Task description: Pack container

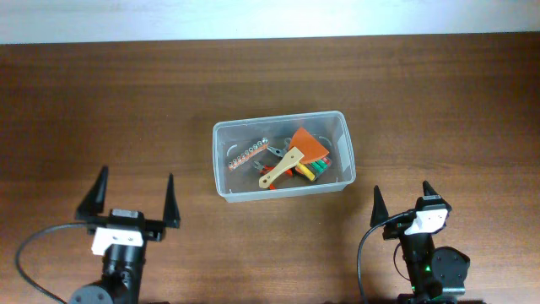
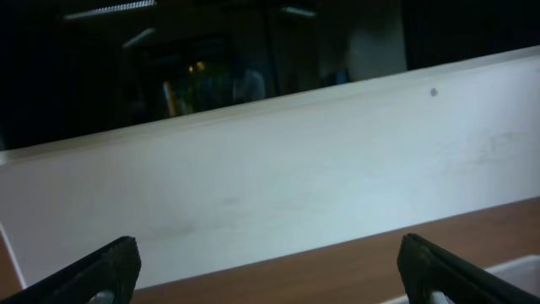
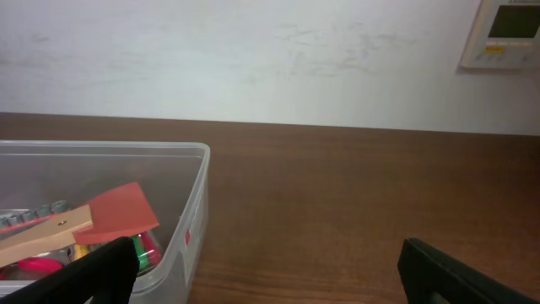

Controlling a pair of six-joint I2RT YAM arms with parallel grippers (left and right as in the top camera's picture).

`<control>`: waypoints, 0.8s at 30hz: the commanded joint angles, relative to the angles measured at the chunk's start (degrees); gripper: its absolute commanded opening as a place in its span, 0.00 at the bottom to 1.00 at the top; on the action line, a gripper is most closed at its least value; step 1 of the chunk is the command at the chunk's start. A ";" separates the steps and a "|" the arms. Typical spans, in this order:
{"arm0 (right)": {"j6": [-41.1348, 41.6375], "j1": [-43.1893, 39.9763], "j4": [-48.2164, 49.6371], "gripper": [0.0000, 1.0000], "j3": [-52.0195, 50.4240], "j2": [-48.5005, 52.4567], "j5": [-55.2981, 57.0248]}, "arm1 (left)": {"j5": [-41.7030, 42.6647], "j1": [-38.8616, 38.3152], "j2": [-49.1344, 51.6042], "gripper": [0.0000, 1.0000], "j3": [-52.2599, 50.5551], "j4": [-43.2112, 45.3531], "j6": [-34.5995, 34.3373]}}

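Note:
The clear container stands at the middle of the brown table. Inside it lie a scraper with an orange blade and wooden handle, a strip of small sockets and some red, yellow and green pieces. My left gripper is open near the front left, well away from the container, with nothing between its fingers. Just off the container's front right corner, my right gripper is open and empty. The right wrist view shows the container's corner and the scraper to the left of the gripper.
A white wall runs along the table's far edge. A wall control panel shows at the upper right of the right wrist view. A black cable loops by the left arm's base.

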 commanded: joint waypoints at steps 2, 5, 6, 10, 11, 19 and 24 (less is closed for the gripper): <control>0.09 0.46 -0.31 0.99 -0.31 -0.48 0.76 | 1.79 -2.01 -9.18 0.99 -7.74 0.76 -0.55; 0.09 0.46 -0.31 0.99 -0.31 -0.48 0.76 | 0.35 -2.51 -11.76 0.99 -10.19 0.96 -0.74; 0.09 0.46 -0.31 0.99 -0.31 -0.48 0.76 | -0.81 -2.51 -11.67 0.99 -10.67 1.11 -1.27; 0.09 0.46 -0.31 0.99 -0.31 -0.48 0.76 | -6.86 -2.51 -11.67 0.99 -12.41 0.92 -3.56; 0.09 0.46 -0.31 0.99 -0.31 -0.48 0.76 | -8.72 -2.49 -11.67 0.99 -12.81 0.90 -3.56; 0.09 0.46 -0.31 0.99 -0.31 -0.48 0.76 | -16.33 -2.47 -11.69 0.99 -16.24 0.74 -3.54; 0.09 0.46 -0.31 0.99 -0.31 -0.48 0.76 | -16.31 -2.45 -11.69 0.99 -19.85 0.74 -3.56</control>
